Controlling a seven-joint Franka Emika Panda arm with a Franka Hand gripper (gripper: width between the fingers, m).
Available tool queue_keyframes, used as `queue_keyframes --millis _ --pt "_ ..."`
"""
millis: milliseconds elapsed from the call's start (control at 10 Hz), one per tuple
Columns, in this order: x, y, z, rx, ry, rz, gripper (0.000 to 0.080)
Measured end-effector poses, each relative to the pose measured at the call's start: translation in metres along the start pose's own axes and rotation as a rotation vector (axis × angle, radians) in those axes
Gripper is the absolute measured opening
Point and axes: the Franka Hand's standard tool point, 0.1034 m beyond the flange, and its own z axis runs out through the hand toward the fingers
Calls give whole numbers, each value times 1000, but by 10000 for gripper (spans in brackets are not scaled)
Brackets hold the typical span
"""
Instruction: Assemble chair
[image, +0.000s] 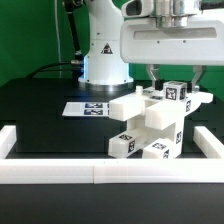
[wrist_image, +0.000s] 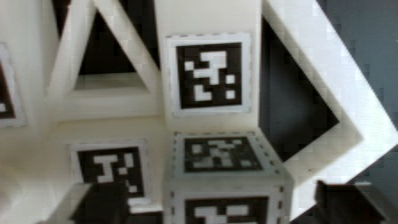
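Note:
The chair (image: 150, 125) is a cluster of matte-white slabs and square posts with black-and-white tags, standing in the middle of the black table. My gripper (image: 175, 78) hangs right over its upper, right-hand part, with a tagged post top (image: 178, 93) between the two fingers. In the wrist view the same tagged post (wrist_image: 222, 165) fills the space between my dark fingertips (wrist_image: 103, 195), and a narrow gap shows on each side of it. The gripper (wrist_image: 228, 200) is open and straddles the post without touching it. Slanted white chair parts (wrist_image: 329, 90) lie beyond.
The marker board (image: 85, 107) lies flat behind the chair, to the exterior view's left. White border rails (image: 100, 175) run along the front and both sides of the table. The arm's white base (image: 100, 60) stands at the back.

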Motion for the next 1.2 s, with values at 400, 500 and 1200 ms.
queue_keyframes --millis 400,500,1200 --pt "-3 -2 -22 32 3 9 648" --pt "-12 0 -29 41 -3 8 648" --pt "-50 27 -48 64 -42 31 649"
